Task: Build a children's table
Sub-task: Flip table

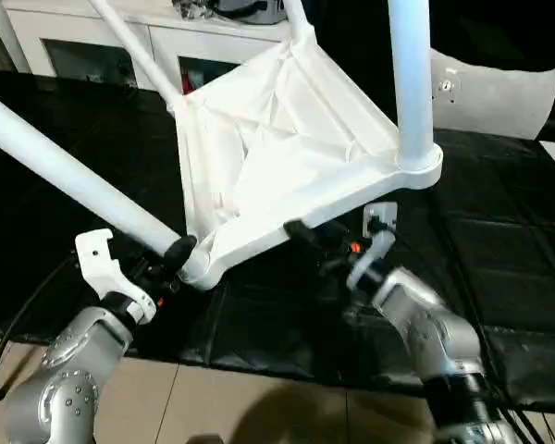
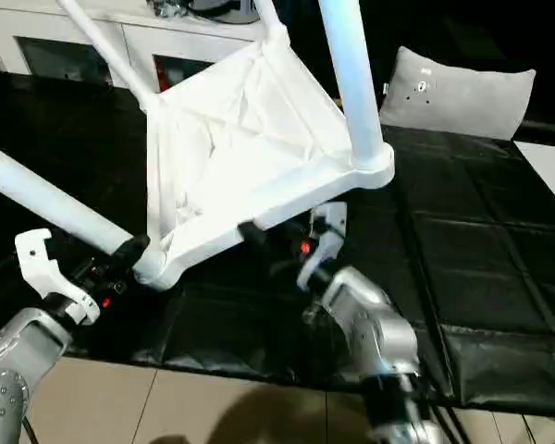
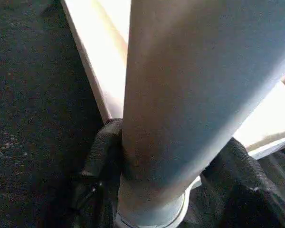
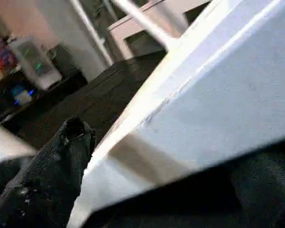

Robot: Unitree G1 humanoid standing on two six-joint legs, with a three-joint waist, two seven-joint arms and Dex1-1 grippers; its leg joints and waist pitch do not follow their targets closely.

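The ribbed white children's table [image 1: 277,148] was seen tilted; up close, a smooth tubular leg [image 3: 180,104] was clamped by the left gripper [image 1: 178,252], its rim straddled by the wide-open right gripper [image 1: 301,231].

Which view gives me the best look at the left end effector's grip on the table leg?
The left wrist view: the left end effector has its black fingers on either side of the leg near the socket. The eye views show it small, at the tabletop corner.

The white table [image 1: 277,157] is brightly lit and glare washes out its ribs. The black mat [image 1: 499,268] stays dim. Both wrist views are blurred at close range.
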